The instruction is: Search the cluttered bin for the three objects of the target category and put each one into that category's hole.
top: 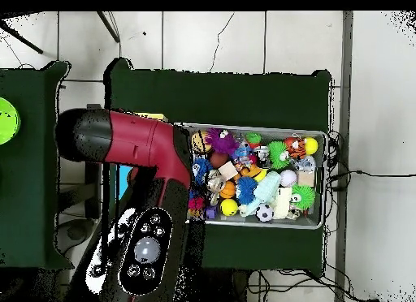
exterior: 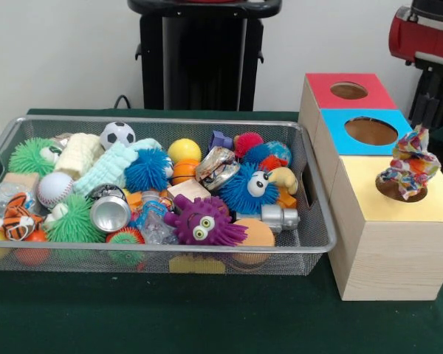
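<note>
One crumpled wrapper (exterior: pixel 409 168) is clearly visible, and it hangs from the pincer over the hole (exterior: pixel 399 190) of the yellow-topped box (exterior: pixel 387 236), its crumpled colourful body just above the opening, not yet dropped through. I judge it light, soft and floppy, with rough cord that does not slip; the best hold would be across the bunched part in the middle, because the loose ends would bend away. Inside the bin (exterior: pixel 314 240) I can see other crumpled wrappers among the clutter; if more remain, they are hidden under other things. What I can count there: two green spiky balls, two blue fuzzy ones, one purple monster (exterior: pixel 202 221), one plush tiger (exterior: pixel 18 218), one soccer ball (exterior: pixel 117 134), one baseball (exterior: pixel 54 189). Boxes are three: red, blue, yellow. The arm (top: pixel 134 144) covers the boxes in the overhead view, but the pincer itself is visible in the front view, closed on the wrapper.
</note>
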Controlling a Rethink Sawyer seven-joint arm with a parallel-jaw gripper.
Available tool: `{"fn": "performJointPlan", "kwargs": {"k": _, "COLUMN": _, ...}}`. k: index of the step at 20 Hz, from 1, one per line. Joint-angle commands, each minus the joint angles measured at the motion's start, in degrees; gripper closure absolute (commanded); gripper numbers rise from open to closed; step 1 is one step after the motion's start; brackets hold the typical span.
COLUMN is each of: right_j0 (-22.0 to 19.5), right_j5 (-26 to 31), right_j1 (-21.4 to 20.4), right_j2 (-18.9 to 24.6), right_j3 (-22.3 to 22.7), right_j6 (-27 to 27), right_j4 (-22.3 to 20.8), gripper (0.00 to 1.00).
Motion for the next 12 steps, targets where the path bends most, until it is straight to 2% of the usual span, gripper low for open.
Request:
{"fn": "performJointPlan", "kwargs": {"k": 1, "right_j0": -1.4, "right_j5": -2.0, "right_j1": 0.4, "right_j2": 3.3, "right_j3": 7.4, "right_j6": 10.8, "right_j4": 0.5, "gripper": 1.00}}
{"fn": "performJointPlan", "kwargs": {"k": 7, "right_j0": -1.0, "right_j5": -3.2, "right_j1": 2.0, "right_j2": 3.3, "right_j3": 6.2, "right_j6": 12.3, "right_j4": 0.8, "gripper": 1.00}}
{"fn": "performJointPlan", "kwargs": {"k": 12, "right_j0": -1.3, "right_j5": -3.9, "right_j1": 1.6, "right_j2": 3.8, "right_j3": 7.5, "right_j6": 11.1, "right_j4": 0.6, "gripper": 1.00}}
